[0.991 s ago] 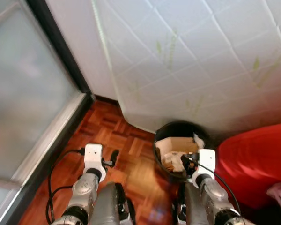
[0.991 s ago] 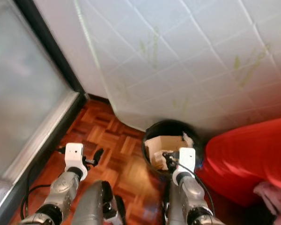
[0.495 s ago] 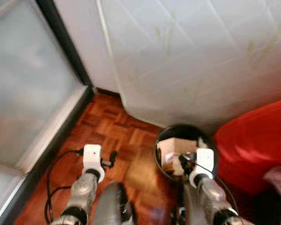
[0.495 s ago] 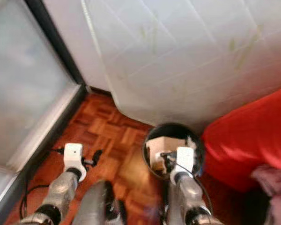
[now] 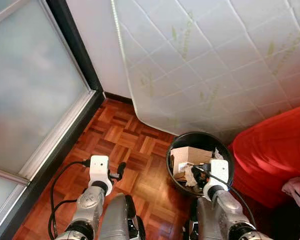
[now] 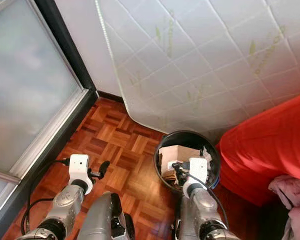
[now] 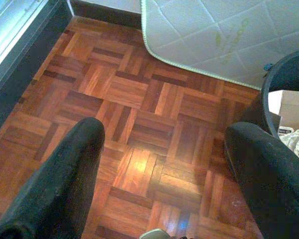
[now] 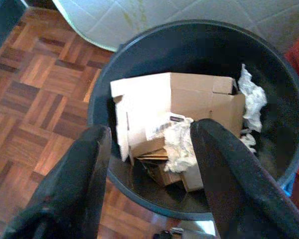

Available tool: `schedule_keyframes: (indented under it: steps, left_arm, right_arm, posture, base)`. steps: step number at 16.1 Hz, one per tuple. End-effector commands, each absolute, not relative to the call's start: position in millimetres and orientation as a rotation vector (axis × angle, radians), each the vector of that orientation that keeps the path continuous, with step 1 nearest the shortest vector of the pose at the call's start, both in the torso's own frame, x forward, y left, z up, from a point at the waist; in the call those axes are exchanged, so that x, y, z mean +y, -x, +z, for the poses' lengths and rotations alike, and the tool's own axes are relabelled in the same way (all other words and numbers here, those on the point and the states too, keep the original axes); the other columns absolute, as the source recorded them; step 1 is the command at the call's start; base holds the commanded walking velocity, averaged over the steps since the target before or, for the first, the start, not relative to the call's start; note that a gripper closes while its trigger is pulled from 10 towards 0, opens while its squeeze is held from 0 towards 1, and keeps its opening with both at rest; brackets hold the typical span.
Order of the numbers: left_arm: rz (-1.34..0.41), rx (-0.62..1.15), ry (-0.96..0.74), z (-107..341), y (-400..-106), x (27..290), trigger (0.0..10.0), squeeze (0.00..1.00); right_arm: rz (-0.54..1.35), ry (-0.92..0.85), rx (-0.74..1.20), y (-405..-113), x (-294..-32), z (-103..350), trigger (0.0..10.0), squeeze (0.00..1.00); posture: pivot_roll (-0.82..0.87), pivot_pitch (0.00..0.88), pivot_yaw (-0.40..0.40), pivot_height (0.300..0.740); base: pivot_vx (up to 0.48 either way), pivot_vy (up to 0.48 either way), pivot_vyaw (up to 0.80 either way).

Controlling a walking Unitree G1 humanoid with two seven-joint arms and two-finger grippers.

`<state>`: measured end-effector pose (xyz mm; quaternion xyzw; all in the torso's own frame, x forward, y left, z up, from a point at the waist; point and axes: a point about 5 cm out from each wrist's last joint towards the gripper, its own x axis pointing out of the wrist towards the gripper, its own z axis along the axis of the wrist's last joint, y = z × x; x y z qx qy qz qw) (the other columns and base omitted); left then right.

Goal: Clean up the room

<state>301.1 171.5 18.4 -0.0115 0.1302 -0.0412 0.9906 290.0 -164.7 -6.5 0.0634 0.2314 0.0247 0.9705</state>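
A round black trash bin [image 5: 186, 139] stands on the parquet floor, just in front of my right arm. It holds a cardboard box [image 8: 189, 99] and crumpled white paper [image 8: 178, 145]. My right gripper [image 8: 149, 130] hangs open over the bin's near side with nothing between its fingers; the paper lies below it in the bin. My left gripper [image 7: 167, 130] is open and empty above bare parquet, left of the bin [image 7: 284, 69].
A white quilted mattress [image 5: 215, 65] leans against the wall right behind the bin. A red sofa [image 5: 275, 155] with pink cloth [image 5: 297, 187] is close on the right. A frosted glass door [image 5: 30, 85] with a black frame runs along the left. The black cable [image 5: 55, 186] near it is my left arm's own.
The head view has shifted a little and sharpened after a blurred frame. Both arms and the bin keep the same places relative to each other.
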Motion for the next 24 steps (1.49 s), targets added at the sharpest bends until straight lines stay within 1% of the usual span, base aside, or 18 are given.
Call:
schedule_keyframes:
  steps: [1,4,9,13,17,22,24]
  left_arm:
    - [-0.077,0.313,0.031,9.2,-294.2,173.4,10.0,0.0]
    - [-0.079,0.318,0.029,8.3,-293.5,172.8,10.0,0.0]
    - [-0.082,0.32,0.038,7.8,-292.9,173.2,10.0,0.0]
    - [-0.089,0.318,0.039,8.2,-293.4,171.6,10.0,0.0]
    - [-0.086,0.319,0.04,7.9,-293.2,172.2,10.0,0.0]
    - [-0.085,0.321,0.037,7.6,-292.9,172.4,10.0,0.0]
    - [-0.085,0.323,0.036,7.5,-292.9,172.5,10.0,0.0]
  right_arm:
    - [0.075,-0.111,0.531,-283.9,-161.3,-14.3,10.0,0.0]
    - [0.063,-0.045,0.63,-281.1,-164.1,-20.4,10.0,0.0]
    - [0.032,-0.13,0.55,-283.1,-162.0,-16.0,10.0,0.0]
    - [0.033,-0.134,0.538,-283.8,-161.8,-15.0,10.0,0.0]
    - [0.043,-0.151,0.524,-284.0,-161.1,-14.2,10.0,0.0]
    - [0.037,-0.137,0.538,-283.6,-161.9,-15.1,10.0,0.0]
    - [0.04,-0.136,0.54,-283.6,-161.7,-15.2,10.0,0.0]
  posture:
    - [-0.03,0.219,0.081,0.615]
    - [-0.03,0.22,0.081,0.615]
    - [-0.03,0.222,0.085,0.615]
    - [-0.03,0.221,0.084,0.67]
    - [-0.03,0.222,0.083,0.674]
    - [-0.03,0.223,0.083,0.733]
    - [-0.03,0.222,0.084,0.737]
  base:
    - [0.0,0.0,0.0]
    - [0.0,0.0,0.0]
    - [0.0,0.0,0.0]
    - [0.0,0.0,0.0]
    - [0.0,0.0,0.0]
    - [0.0,0.0,0.0]
    - [0.0,0.0,0.0]
